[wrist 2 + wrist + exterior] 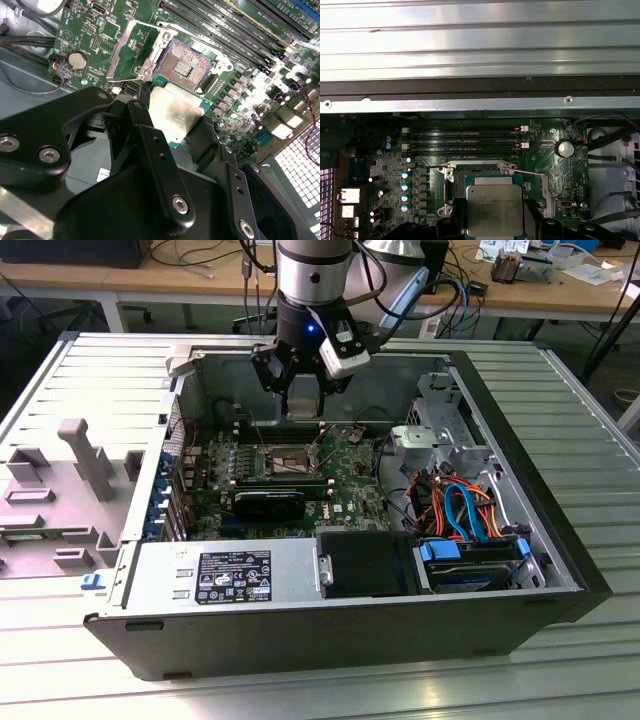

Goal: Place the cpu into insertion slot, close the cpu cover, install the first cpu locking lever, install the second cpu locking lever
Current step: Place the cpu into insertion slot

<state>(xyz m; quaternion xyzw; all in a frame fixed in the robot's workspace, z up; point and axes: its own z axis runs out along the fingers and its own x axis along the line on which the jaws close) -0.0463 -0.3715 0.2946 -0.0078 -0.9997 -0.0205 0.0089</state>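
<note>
Starting at the exterior view's left, the pale grey moulded plastic fixture lies on the ribbed aluminium table, well apart from the work, so you can ignore it. Next comes the open black steel computer case, with the green motherboard lying flat inside.

Over the board hangs the black gripper. Its jaws are closed narrowly on two opposite edges of the cpu, a small flat square chip with a brushed grey metallic top. In both wrist views the chip rides above and just beside the insertion slot, a small square socket with a silvery rim and a dark pin field. It is not yet seated. The cpu cover, a thin silvery stamped frame with a square cut-out, stands tilted up beside the socket, so the way down looks open.

For this step I judge that alignment matters more than force. Square the chip's edges to the socket rim, hold it level, and let it settle without pressing, since the pins look fine and easily bent. The smooth lid offers little grip, so move slowly.

Further right, orange and blue cables curl beside the bare-metal drive cage, clear of your path.
</note>
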